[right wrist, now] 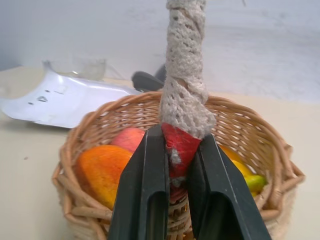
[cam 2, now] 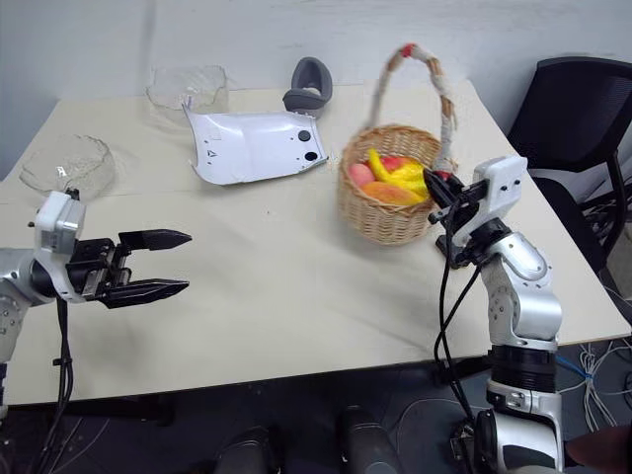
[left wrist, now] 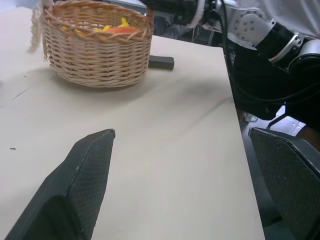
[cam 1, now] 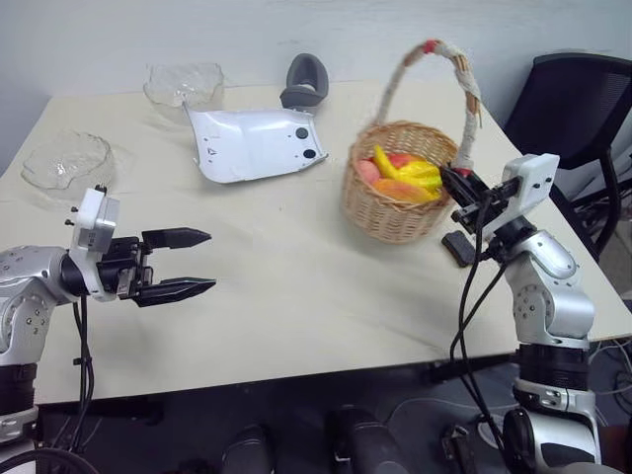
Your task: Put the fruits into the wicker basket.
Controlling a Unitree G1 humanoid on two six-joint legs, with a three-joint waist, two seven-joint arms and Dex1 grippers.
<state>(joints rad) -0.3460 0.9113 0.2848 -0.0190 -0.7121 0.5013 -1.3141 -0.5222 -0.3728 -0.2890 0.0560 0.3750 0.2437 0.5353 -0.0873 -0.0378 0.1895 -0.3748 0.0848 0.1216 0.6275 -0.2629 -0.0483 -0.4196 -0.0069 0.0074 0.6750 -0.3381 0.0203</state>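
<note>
The left gripper [cam 1: 197, 263] hangs level over the near left table [cam 1: 296, 316], fingers spread wide and empty, pointing right. Far left lie two glass bowls [cam 1: 67, 161], with a white plastic shell [cam 1: 255, 143] and a grey curved piece [cam 1: 305, 81] beyond centre. The wicker basket [cam 1: 395, 212] stands on the right, holding the banana [cam 1: 407, 170] and mango [cam 1: 403, 190]. A small black object [cam 1: 458, 248] lies beside it. The right gripper [right wrist: 179, 165], angled left, pinches the handle's red base [right wrist: 180, 145].
</note>
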